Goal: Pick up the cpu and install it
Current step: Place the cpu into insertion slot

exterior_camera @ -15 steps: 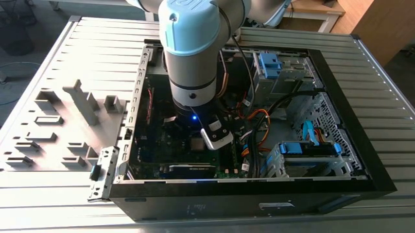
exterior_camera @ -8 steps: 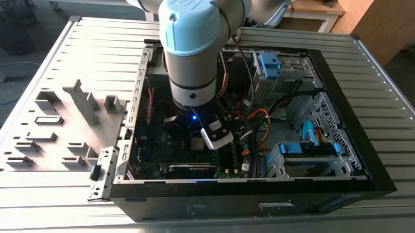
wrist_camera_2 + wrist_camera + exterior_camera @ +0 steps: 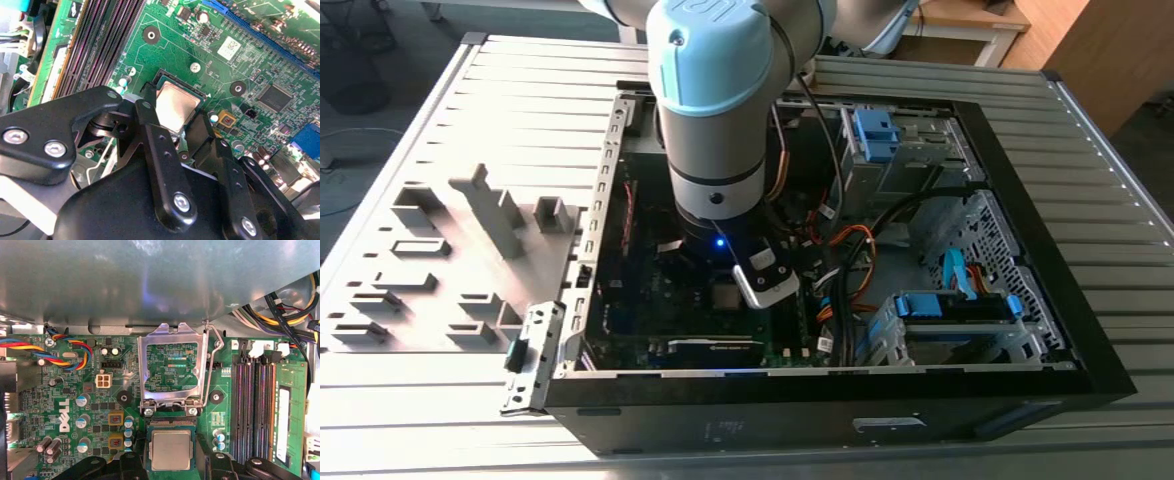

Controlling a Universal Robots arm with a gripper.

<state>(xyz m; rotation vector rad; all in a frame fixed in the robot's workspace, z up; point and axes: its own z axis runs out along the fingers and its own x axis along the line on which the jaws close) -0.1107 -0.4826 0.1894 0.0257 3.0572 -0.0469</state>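
Slatted grey metal forms the table (image 3: 480, 90), and on it lies a black computer case (image 3: 854, 400), open side up.

We see the arm (image 3: 714, 100) reaching straight down into the case. In both wrist views the gripper (image 3: 172, 459) straddles the cpu (image 3: 171, 447), with its black parts close along two opposite sides of the chip. We cannot tell whether it presses on the cpu or stands just free of it. The cpu lies flat, silver top up, over the socket (image 3: 163, 76), whose dark frame shows along its far edges; whether it is fully seated we cannot tell. In the second wrist view the gripper's body covers the near corner of the cpu and much of the circuit board (image 3: 240, 55).

Just beyond the socket, the metal clamp frame (image 3: 172, 332) stands swung open. Memory slots (image 3: 255, 410) run to one side of the socket; a bundle of coloured wires (image 3: 62, 352) lies on the other side. A blurred grey panel (image 3: 150, 275) cuts off the board beyond the clamp frame.

In the exterior view the arm hides the upper part of the board, but the cpu can be made out there. Blue drive brackets (image 3: 874, 135) sit in the case toward the exterior view's right. Grey blocks (image 3: 480, 210) stand on the table at the exterior view's left. Wooden furniture (image 3: 1101, 50) is cut off at the far right corner.
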